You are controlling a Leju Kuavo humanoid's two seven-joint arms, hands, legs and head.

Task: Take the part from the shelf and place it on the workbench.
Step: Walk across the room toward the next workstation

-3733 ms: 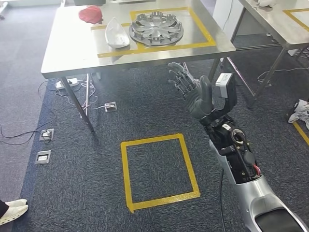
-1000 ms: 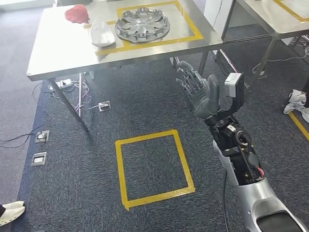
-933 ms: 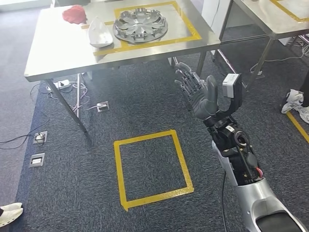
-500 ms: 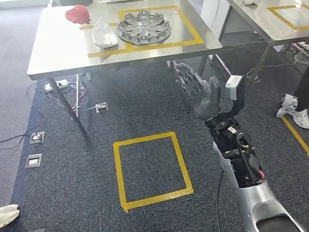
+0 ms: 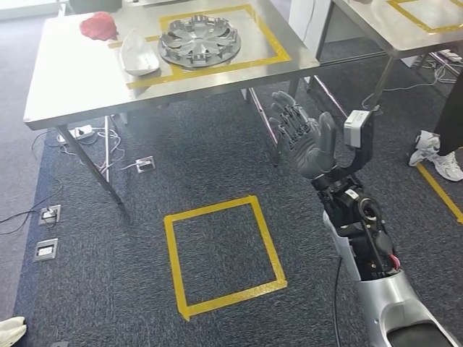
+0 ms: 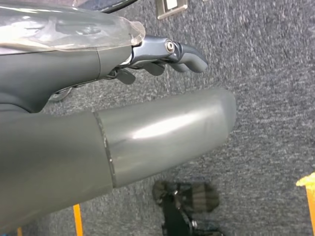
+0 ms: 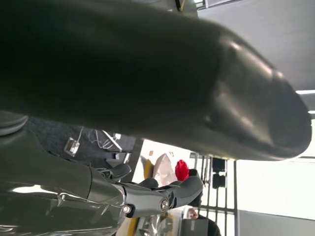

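Observation:
A silver wheel cover [image 5: 199,41] lies flat inside a yellow tape frame on the steel workbench [image 5: 71,87]. Beside it, towards the bench's left end, lie a white curved part [image 5: 137,56] and a red cloth-like thing [image 5: 98,24]. My right hand [image 5: 306,137] is raised in front of the bench's near edge, fingers pointing up and slightly curled, holding nothing. The right wrist view shows its thumb and fingers [image 7: 159,196], with the red thing [image 7: 181,169] far behind. My left hand [image 6: 167,49] hangs over the carpet with its fingers extended and nothing in it.
A yellow tape square [image 5: 223,253] marks the carpet in front of me. A second steel table [image 5: 382,29] stands at the right. A person's dark leg [image 5: 451,108] and white shoe [image 5: 437,155] are beside it. Cables and floor sockets [image 5: 46,249] lie under the bench's left side.
The whole picture has shifted, so the camera has moved: the bench now sits further left and a person's leg shows at the right. My right hand stays raised and empty.

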